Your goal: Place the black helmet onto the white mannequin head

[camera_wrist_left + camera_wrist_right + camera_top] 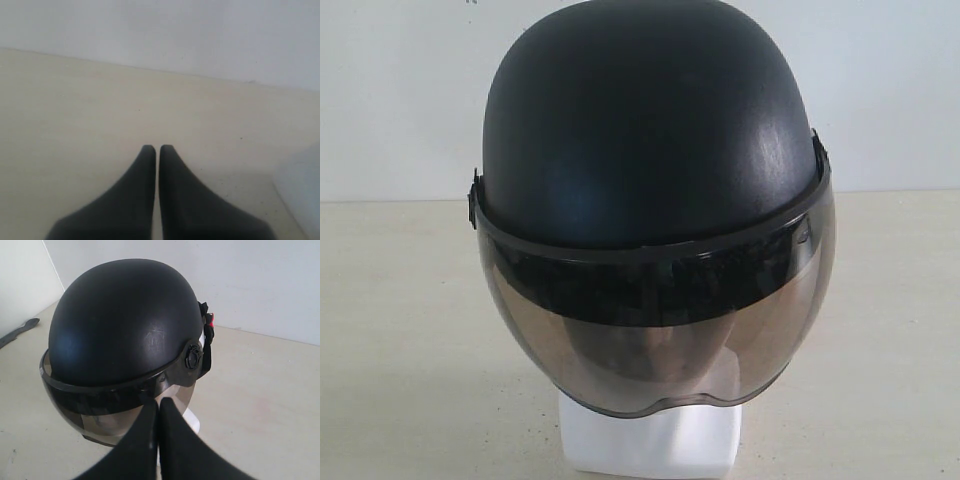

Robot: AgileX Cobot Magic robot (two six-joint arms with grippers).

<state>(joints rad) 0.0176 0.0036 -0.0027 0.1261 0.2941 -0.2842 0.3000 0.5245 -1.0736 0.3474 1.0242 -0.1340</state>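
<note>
Hanging over the table point(75, 100), the left gripper point(157, 147) and the right gripper point(159, 402) each have 2 fingers pressed together, holding nothing. Beyond, the black helmet point(650, 130) sits on the white mannequin head point(650, 440), visor point(650, 330) over its face, before a white wall point(900, 80).

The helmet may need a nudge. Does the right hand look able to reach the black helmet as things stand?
Probably yes: the right hand, shut, points at the black helmet from close by with nothing between them. The helmet sits exposed on the white mannequin head.

Helmet point(650, 130) on mannequin head point(650, 445) — seemingly
</note>
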